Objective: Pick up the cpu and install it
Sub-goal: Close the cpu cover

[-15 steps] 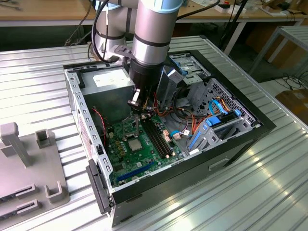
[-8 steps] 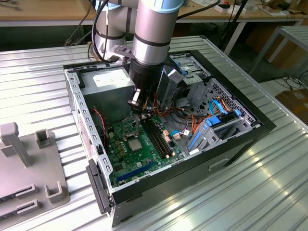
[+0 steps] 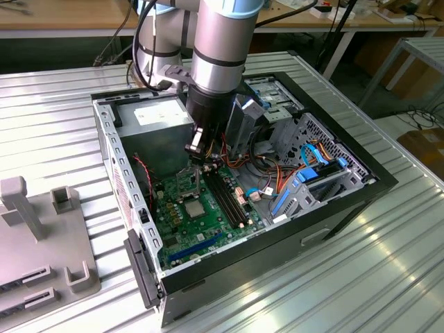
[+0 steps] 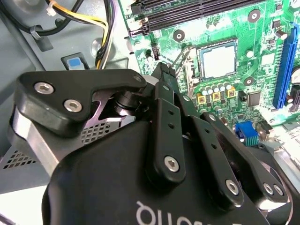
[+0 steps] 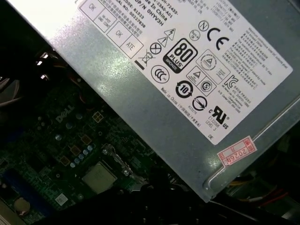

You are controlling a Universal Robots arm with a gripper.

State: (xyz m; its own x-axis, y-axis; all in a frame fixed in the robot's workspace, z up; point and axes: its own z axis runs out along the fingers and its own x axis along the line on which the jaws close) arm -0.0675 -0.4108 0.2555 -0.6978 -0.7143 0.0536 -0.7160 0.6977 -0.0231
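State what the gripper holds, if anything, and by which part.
Nothing: the gripper carries no object, and the cpu lies in its socket on the motherboard.

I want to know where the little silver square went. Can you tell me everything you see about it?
The small flat square cpu with a plain silver-grey metal top lies flat in its square framed socket on the green motherboard, top facing up. It looks smooth, unmarked and level with the frame. The exterior view shows it inside the open computer case, below the arm's black claw, which sits above and apart from it, not touching.
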